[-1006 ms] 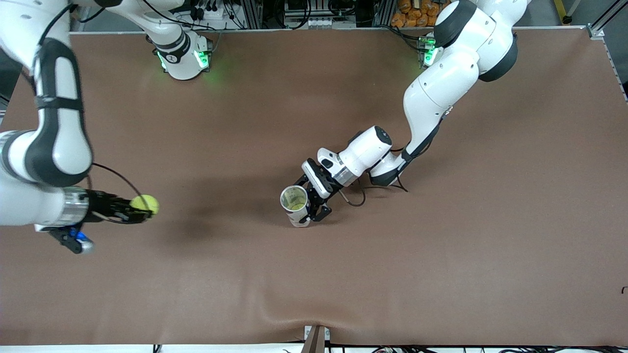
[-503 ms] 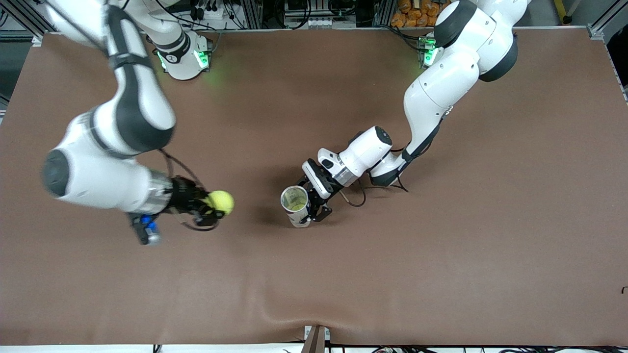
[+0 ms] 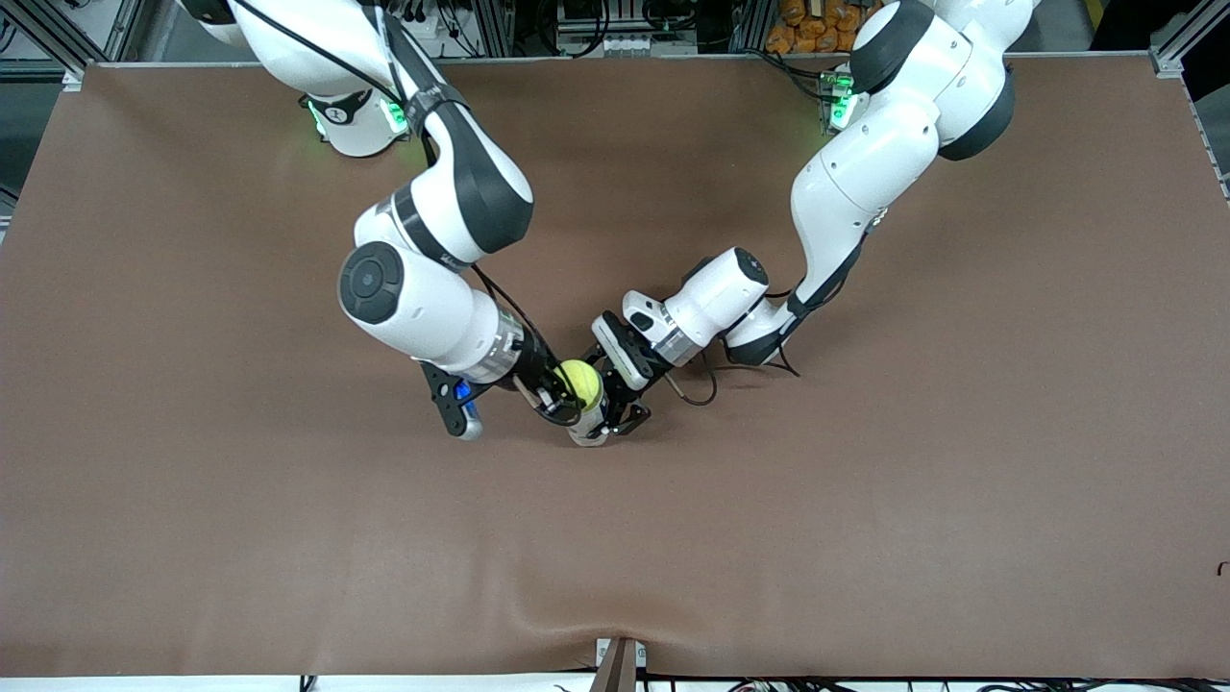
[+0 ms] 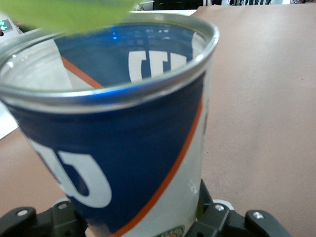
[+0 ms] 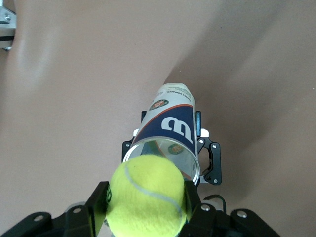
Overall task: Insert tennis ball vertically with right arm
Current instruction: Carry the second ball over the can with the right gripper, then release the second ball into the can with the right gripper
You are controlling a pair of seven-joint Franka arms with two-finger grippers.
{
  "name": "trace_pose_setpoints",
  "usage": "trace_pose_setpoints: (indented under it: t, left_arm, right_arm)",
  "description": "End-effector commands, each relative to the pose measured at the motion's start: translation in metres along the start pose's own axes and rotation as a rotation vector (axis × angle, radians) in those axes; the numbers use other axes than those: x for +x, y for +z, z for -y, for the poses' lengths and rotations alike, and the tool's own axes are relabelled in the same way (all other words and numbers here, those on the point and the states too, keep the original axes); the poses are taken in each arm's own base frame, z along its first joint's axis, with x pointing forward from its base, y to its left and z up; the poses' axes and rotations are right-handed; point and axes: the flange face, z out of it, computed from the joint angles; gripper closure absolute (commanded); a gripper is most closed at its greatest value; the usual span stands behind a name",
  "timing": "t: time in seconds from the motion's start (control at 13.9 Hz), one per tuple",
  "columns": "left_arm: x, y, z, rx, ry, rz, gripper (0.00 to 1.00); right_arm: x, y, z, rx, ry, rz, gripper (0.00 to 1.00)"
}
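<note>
- The brown table [image 3: 865, 500] lies under both of my arms, which meet near its middle.
- My left arm reaches in from its base and holds steady; my left gripper [image 3: 620, 408] is clamped around the lower part of the can [image 5: 170, 133], low over the table.
- The can stands upright near the middle of the table, its open mouth up; it is a clear tube with a blue, white and orange label and a metal rim [image 4: 148, 89].
- My right gripper [image 3: 567, 389] hangs right over the can's mouth, its fingers [image 5: 98, 202] squeezed tight on the tennis ball [image 3: 579, 383].
- The yellow-green ball sits just above the rim, not yet inside the can.
</note>
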Motion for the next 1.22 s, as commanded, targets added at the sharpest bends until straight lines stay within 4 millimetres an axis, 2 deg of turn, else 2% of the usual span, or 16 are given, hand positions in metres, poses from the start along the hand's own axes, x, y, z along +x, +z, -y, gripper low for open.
trace_pose_setpoints:
  t: [0.0,0.07,0.14,0.22,0.36,0.58,0.72,0.79,0.86,1.01,1.08,1.15]
  left_arm:
    - [0.005,0.0,0.003,0.005,0.007,-0.023,0.19]
    - [0.005,0.0,0.003,0.005,0.006,-0.022,0.19]
    - [0.005,0.0,0.003,0.005,0.006,-0.022,0.19]
    - [0.005,0.0,0.003,0.005,0.007,-0.023,0.2]
    - [0.005,0.0,0.003,0.005,0.007,-0.023,0.19]
    - [0.004,0.0,0.002,0.004,0.005,-0.021,0.19]
    - [0.005,0.0,0.003,0.005,0.006,-0.022,0.17]
    - [0.004,0.0,0.001,0.003,0.006,-0.021,0.17]
    - [0.004,0.0,0.001,0.003,0.006,-0.021,0.17]
    - [0.004,0.0,0.002,0.004,0.005,-0.021,0.15]
    - [0.004,0.0,0.002,0.004,0.005,-0.021,0.12]
    - [0.003,0.0,0.002,0.003,0.004,-0.02,0.0]
  right_arm:
    - [0.001,-0.009,0.002,0.0,0.01,-0.012,0.86]
    - [0.001,-0.006,0.002,-0.005,0.014,-0.01,0.61]
    - [-0.003,0.002,0.001,-0.014,0.011,-0.009,0.06]
    - [-0.007,0.007,0.0,-0.023,0.002,-0.013,0.0]
    - [-0.006,0.01,-0.001,-0.025,0.003,-0.015,0.0]
    - [-0.004,-0.001,0.0,-0.019,0.0,-0.012,0.0]
    - [0.008,-0.009,-0.003,-0.059,0.01,-0.005,0.0]
    - [0.029,-0.023,-0.005,-0.071,0.027,-0.002,0.0]
    - [0.052,-0.046,-0.001,-0.039,0.025,-0.002,0.0]
    - [0.083,-0.07,0.004,0.007,-0.049,-0.006,0.0]
    - [0.112,-0.082,0.001,0.02,-0.084,-0.024,0.0]
    - [0.144,-0.098,-0.005,0.034,-0.126,-0.033,0.0]
